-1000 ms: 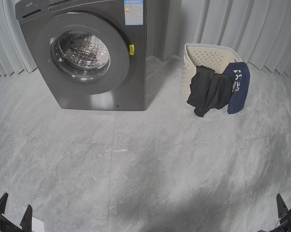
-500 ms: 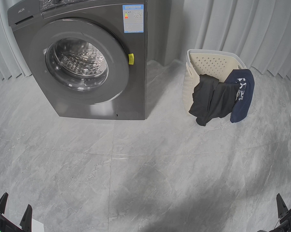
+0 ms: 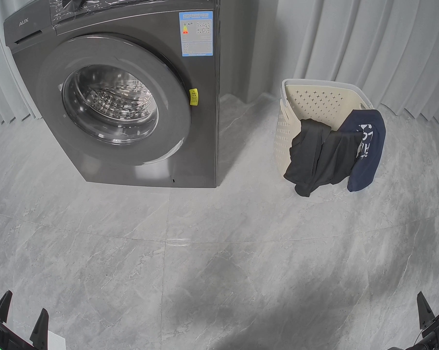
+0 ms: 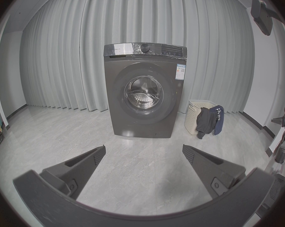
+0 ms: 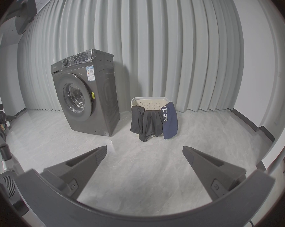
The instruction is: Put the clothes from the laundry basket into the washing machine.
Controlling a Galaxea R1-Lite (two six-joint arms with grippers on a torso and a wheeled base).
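Clothes (image 3: 333, 154) are hanging over the laundry basket (image 3: 316, 96) rim
Black one (image 3: 316, 156) and navy one (image 3: 369, 151) are draping down its front, and the basket's sitting on the floor (image 3: 229, 268) right of the washing machine (image 3: 132, 98). Left tool (image 4: 143, 146) and right tool (image 5: 144, 147) are hovering low, both spread wide and gripping nothing.

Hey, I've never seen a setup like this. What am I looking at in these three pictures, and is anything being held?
This is a wheeled robot with two arms, seen through its own cameras. The head view looks down from its head at a grey tiled floor. There stand a washing machine and, farther right, a cream laundry basket with a black garment and a navy garment draped over its front rim. The other two pictures come from cameras on each wrist, looking out between that arm's two dark fingers. The left gripper and right gripper are both open and hold nothing.
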